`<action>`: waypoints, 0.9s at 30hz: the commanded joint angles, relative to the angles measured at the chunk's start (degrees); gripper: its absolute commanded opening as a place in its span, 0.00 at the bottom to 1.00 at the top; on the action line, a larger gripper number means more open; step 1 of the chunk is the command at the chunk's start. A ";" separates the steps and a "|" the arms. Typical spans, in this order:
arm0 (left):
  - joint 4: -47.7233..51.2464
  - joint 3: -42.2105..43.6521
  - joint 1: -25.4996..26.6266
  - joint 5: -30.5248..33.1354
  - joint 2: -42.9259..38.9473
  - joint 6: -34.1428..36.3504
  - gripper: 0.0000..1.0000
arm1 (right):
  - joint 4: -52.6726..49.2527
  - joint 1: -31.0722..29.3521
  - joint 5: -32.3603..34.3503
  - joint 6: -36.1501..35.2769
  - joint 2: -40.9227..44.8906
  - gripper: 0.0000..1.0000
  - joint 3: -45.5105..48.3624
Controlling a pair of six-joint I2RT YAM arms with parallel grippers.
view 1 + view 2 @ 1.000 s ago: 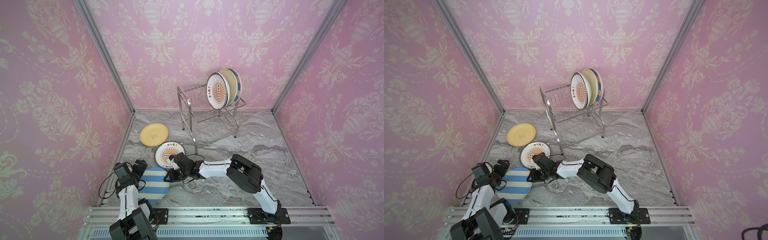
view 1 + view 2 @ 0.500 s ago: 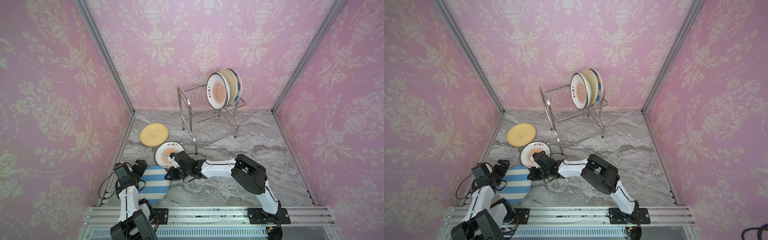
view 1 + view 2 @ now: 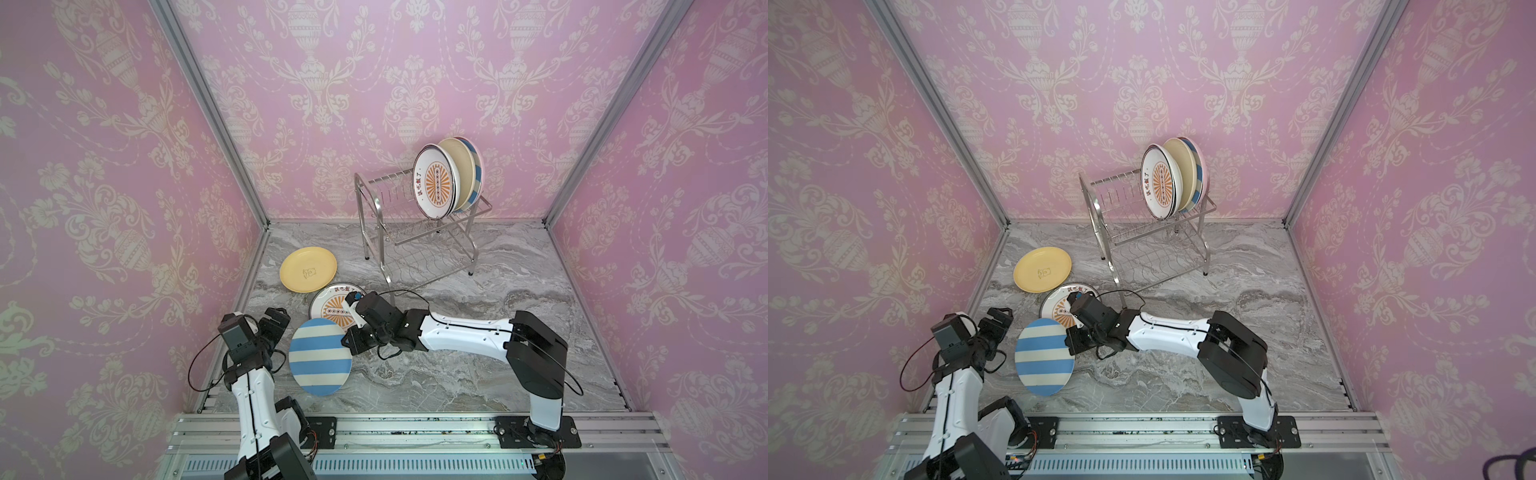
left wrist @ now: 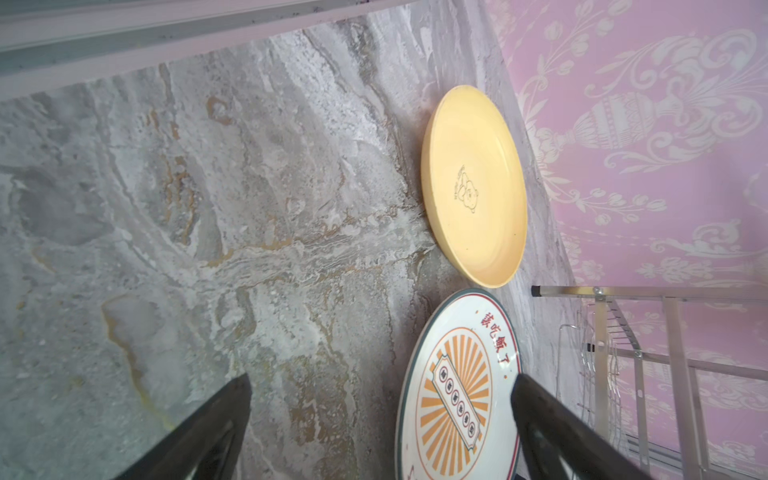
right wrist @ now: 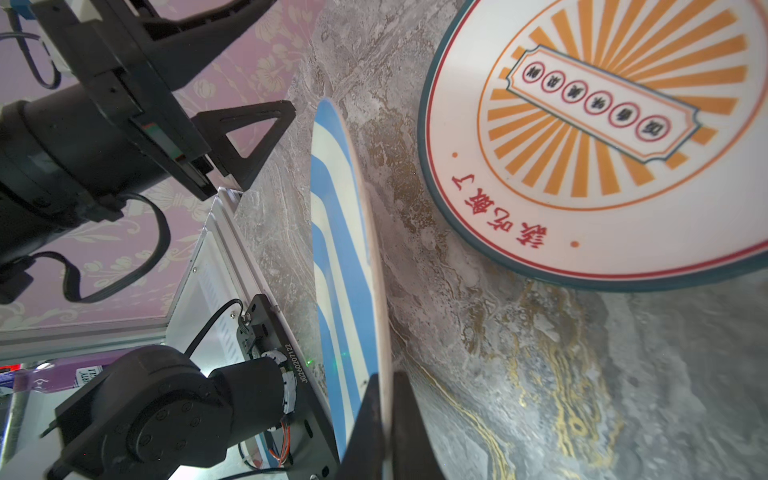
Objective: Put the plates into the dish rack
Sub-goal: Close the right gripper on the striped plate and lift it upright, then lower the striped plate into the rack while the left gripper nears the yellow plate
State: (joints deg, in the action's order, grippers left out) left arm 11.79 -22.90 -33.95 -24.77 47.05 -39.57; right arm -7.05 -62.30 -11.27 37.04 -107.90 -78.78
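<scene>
A blue-white striped plate (image 3: 320, 357) (image 3: 1044, 357) stands tilted on edge near the table's front left. My right gripper (image 3: 347, 340) (image 3: 1069, 340) (image 5: 384, 415) is shut on its right rim, and the plate (image 5: 336, 249) shows edge-on in the right wrist view. My left gripper (image 3: 276, 320) (image 3: 996, 318) (image 4: 382, 377) hangs open and empty just left of the plate. An orange sunburst plate (image 3: 332, 301) (image 4: 453, 395) (image 5: 602, 145) and a yellow plate (image 3: 307, 269) (image 4: 473, 183) lie flat behind. The dish rack (image 3: 415, 245) (image 3: 1142, 232) stands at the back.
On the rack's upper tier stand a sunburst plate (image 3: 434, 187), a beige plate (image 3: 459, 166) and a blue-striped one (image 3: 478, 174), with a pink rim (image 3: 1200, 166) behind. Pink walls close in left, back and right. An aluminium rail (image 3: 415, 428) runs along the front.
My right gripper's jaws have closed on the striped plate's rim. The plate has shifted a little to the right and back, away from the left gripper.
</scene>
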 commanded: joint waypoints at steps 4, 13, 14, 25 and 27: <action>3.38 -6.70 2.73 -2.56 -0.73 2.89 0.99 | -8.86 -0.54 11.69 -14.21 17.17 0.00 1.41; 1.19 -17.12 13.39 0.27 4.58 2.03 0.99 | -25.02 0.45 26.71 -22.70 34.49 0.00 -2.93; 0.27 -18.50 15.21 0.66 5.46 1.92 0.99 | -26.69 0.68 28.87 -22.98 35.99 0.00 -3.98; -16.38 -28.15 25.36 -7.49 13.68 3.92 0.99 | -26.66 13.07 40.64 -33.21 38.14 0.00 -16.19; -18.90 -28.04 26.27 -9.52 14.32 4.34 0.99 | -24.59 13.87 42.83 -36.55 36.46 0.00 -19.32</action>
State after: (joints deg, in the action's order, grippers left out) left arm -2.72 -49.84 -8.84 -29.47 60.62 -37.76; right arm -36.36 -49.76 25.41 6.35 -70.00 -94.26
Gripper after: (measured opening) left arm 0.994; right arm 0.063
